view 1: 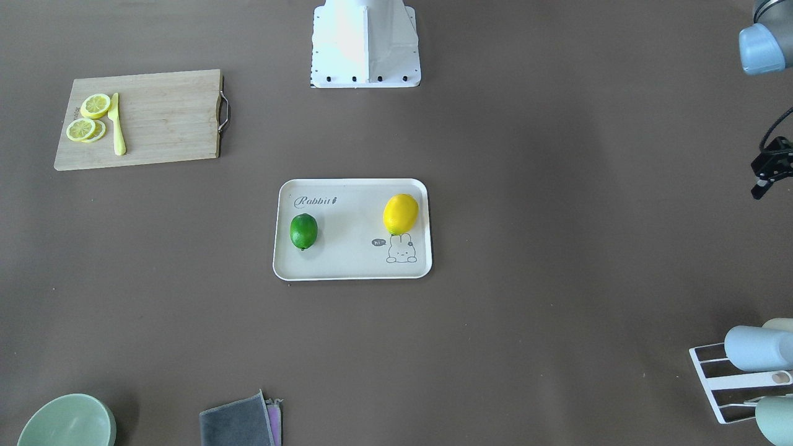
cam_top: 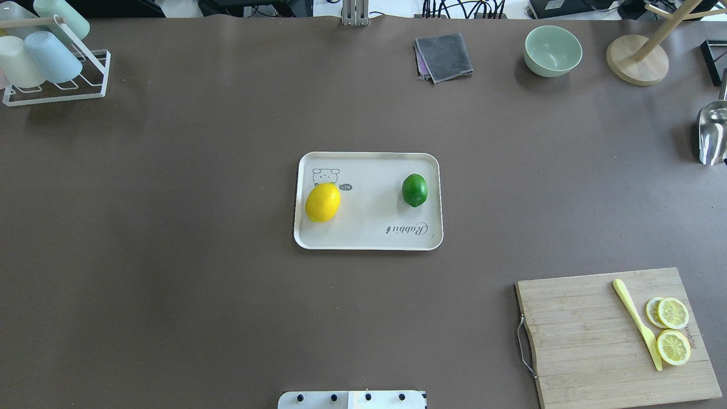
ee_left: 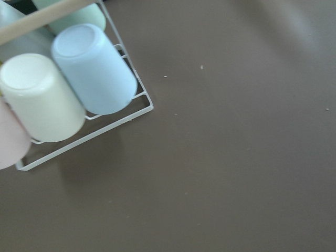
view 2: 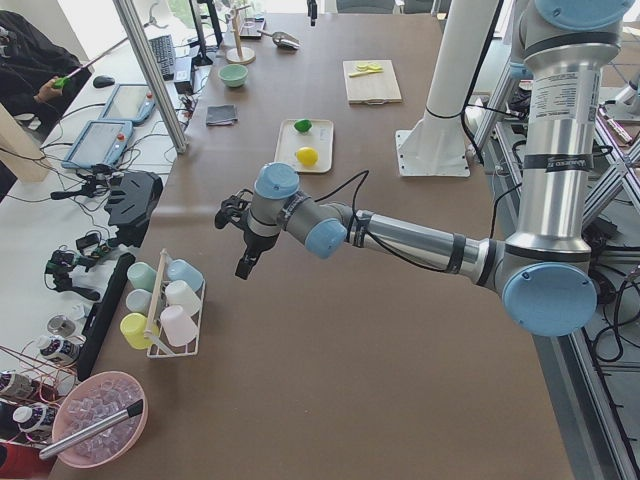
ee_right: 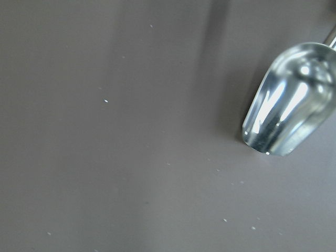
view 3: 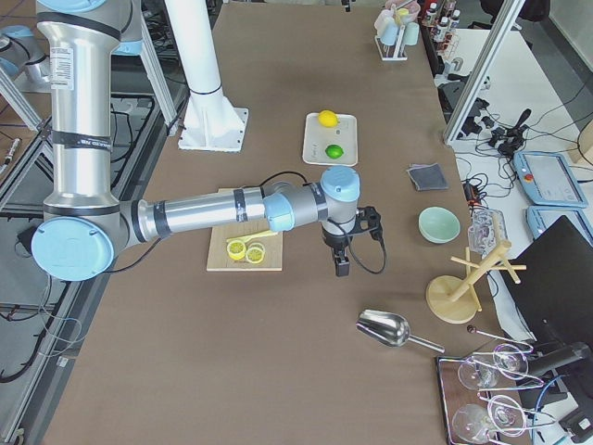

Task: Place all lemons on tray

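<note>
1. Both lemons lie on the tray (cam_top: 369, 236). The yellow lemon (cam_top: 322, 201) sits by the bunny drawing and the green lemon (cam_top: 414, 190) near the "Rabbit" script, well apart from each other.
2. The left gripper (view 2: 244, 266) hangs by the cup rack (cam_top: 51, 62). The right gripper (view 3: 341, 266) hangs near the metal scoop (cam_top: 713, 133). I cannot tell whether either is clenched or released.
3. The cutting board (cam_top: 585, 341) with its lemon slices (cam_top: 673, 329) and yellow knife (cam_top: 636, 321), the green bowl (cam_top: 552, 50) and the folded cloth (cam_top: 446, 55) all sit well away from the tray.
</note>
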Robot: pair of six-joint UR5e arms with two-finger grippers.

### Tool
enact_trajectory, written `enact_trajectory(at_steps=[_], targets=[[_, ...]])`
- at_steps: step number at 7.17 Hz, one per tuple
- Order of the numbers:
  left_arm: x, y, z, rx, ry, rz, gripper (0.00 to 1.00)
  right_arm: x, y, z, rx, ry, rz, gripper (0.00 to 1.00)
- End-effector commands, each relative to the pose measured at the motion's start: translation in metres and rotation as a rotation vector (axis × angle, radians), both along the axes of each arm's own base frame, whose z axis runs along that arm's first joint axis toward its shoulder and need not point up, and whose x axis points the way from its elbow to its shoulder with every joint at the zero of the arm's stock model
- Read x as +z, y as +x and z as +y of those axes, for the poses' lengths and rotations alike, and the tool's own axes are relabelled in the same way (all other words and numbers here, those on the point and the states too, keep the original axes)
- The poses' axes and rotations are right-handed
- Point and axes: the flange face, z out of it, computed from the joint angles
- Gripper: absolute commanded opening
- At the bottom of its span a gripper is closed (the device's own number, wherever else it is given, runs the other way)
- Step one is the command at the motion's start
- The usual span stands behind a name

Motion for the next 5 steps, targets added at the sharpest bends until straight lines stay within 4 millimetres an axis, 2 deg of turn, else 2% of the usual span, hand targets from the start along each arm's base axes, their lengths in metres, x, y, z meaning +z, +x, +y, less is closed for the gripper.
enact_trajectory(at_steps=[1,2,3,4,5], targets=[[0.029,-0.078,0.023,-0.045,-0.099,0.034,0.98,0.059,0.062,0.027,0.022,-0.055,0.006,1.00],[0.037,-0.093,0.027,-0.061,-0.157,0.033,0.98,0.066,0.071,0.031,0.044,-0.072,-0.011,1.00],[0.048,-0.094,0.032,-0.063,-0.196,0.034,0.98,0.069,0.072,0.031,0.053,-0.087,-0.010,1.00],[0.060,-0.094,0.046,-0.063,-0.216,0.035,0.98,0.070,0.072,0.031,0.053,-0.088,-0.010,1.00],[0.058,-0.094,0.046,-0.068,-0.220,0.036,0.98,0.068,0.072,0.030,0.054,-0.085,-0.010,1.00]])
